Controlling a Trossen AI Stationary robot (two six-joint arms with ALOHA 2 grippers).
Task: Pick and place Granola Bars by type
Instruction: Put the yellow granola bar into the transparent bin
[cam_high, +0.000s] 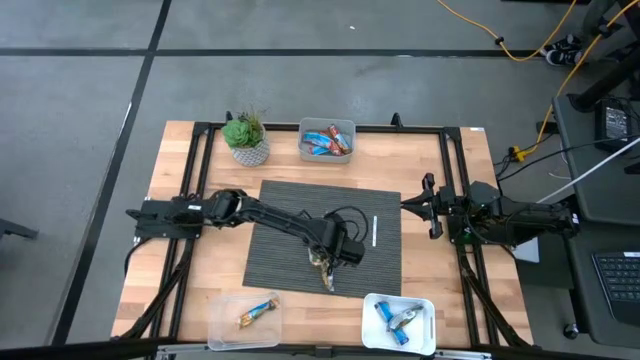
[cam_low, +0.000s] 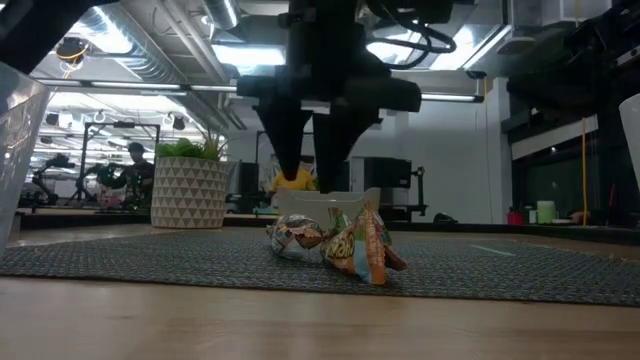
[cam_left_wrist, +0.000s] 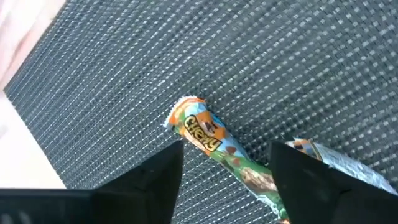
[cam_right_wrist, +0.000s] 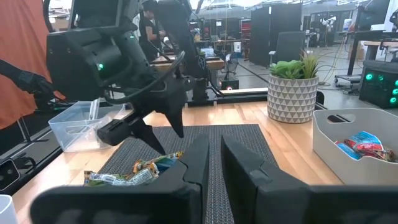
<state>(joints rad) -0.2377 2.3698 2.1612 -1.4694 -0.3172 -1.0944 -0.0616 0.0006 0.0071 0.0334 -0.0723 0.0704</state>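
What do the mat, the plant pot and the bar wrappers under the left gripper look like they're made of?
Mat: looks like woven fabric or vinyl, matte dark grey, with a fine ribbed weave in the left wrist view.
Plant pot: probably ceramic or moulded plastic, matte white, with a faceted triangle relief.
Bar wrappers below the open left gripper: thin glossy printed film, crinkled, with crimped ends.

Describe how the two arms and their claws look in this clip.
Both arms are matte black with chunky, boxy joints. The left arm carries a looped black cable near its wrist, and a green light glows on its wrist housing. Its left claw has two flat, wedge-shaped black fingers. The right arm is equally dark; its right claw has two tapered black fingers.
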